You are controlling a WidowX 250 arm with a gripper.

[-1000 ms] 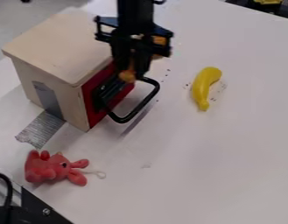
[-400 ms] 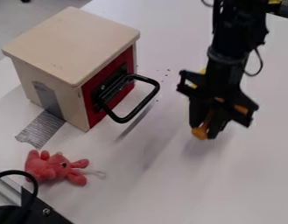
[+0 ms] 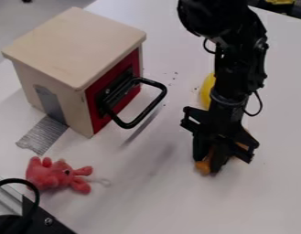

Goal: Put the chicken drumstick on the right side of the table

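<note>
In the camera view, the tool (image 3: 209, 163) is clamped around the orange chicken drumstick (image 3: 203, 167): one end pokes out by the fingertips, and more orange shows on the far side, so the grip probably crosses its middle. The drumstick sits low at the right part of the counter (image 3: 266, 196) — whether it touches, I cannot tell. That spot suits the task, well apart from the box (image 3: 73, 50) and pink toy (image 3: 51, 174), nearer the camera than the banana (image 3: 206, 89) — a low release should limit rolling.
</note>
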